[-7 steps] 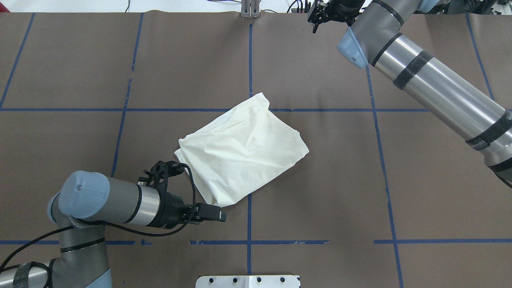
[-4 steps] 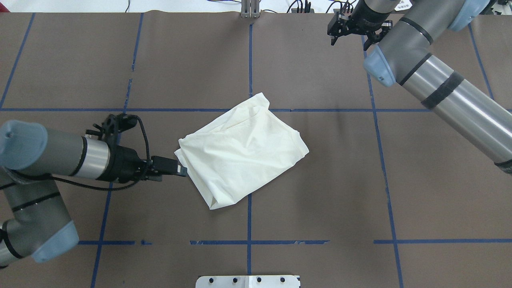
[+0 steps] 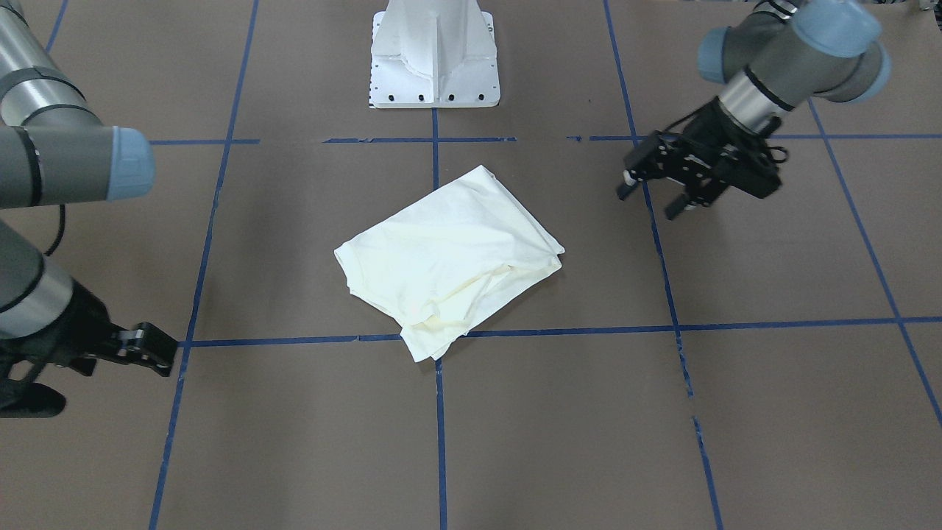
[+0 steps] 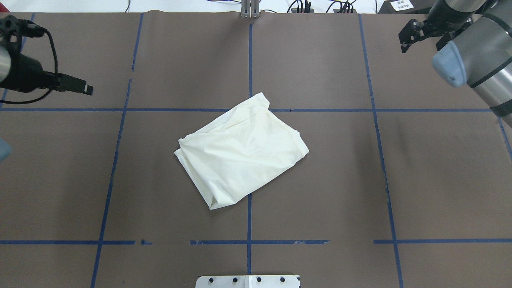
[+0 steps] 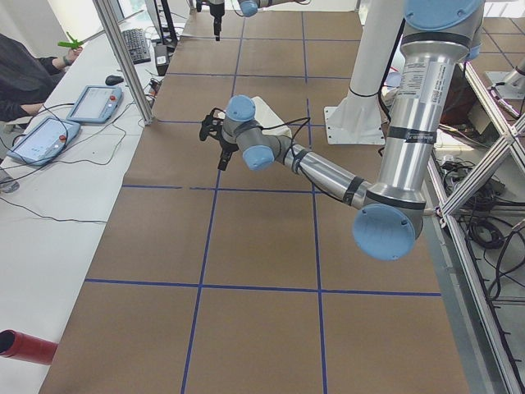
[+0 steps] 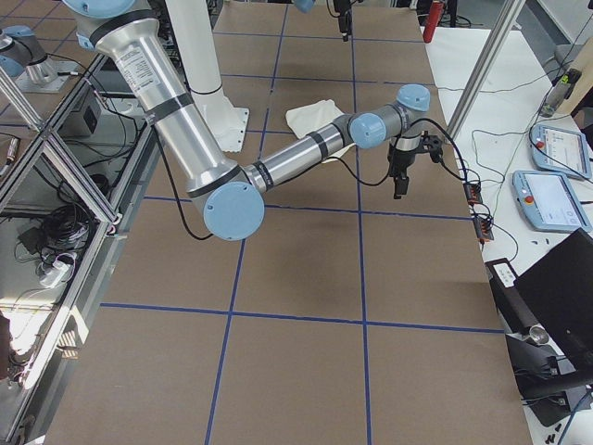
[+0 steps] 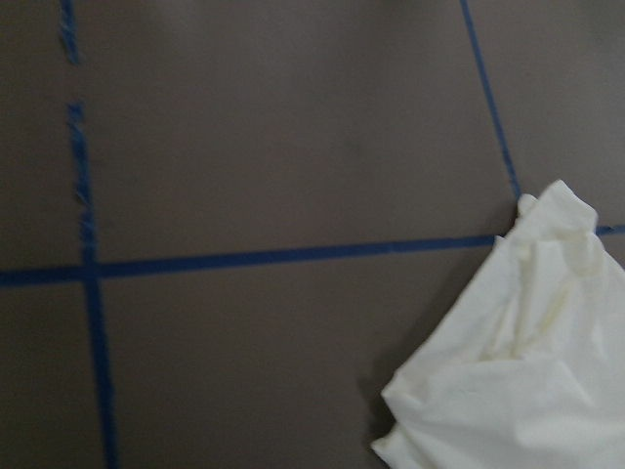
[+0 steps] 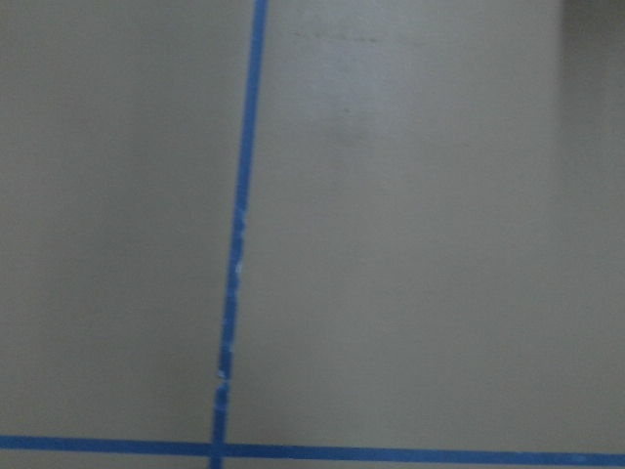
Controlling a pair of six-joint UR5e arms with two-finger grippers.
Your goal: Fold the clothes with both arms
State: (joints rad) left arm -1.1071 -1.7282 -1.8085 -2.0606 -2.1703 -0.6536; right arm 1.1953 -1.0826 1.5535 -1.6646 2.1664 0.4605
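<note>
While the bench [image 4: 340, 192] looks unchanged, the T-shirt [image 4: 244, 150] lies folded at its centre as before (print hidden, plain cream up). The left gripper [image 3: 649, 204] has pulled well away from the shirt's corner, fingers apart. The right gripper [image 4: 420, 42] has swung outward, fingers apart, its arm cut off overhead.

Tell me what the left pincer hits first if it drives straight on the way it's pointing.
Most likely the brown paper-covered table: the black left pincer slants down toward bare surface, short of the folded cream T-shirt. Depth is hard to judge.
</note>
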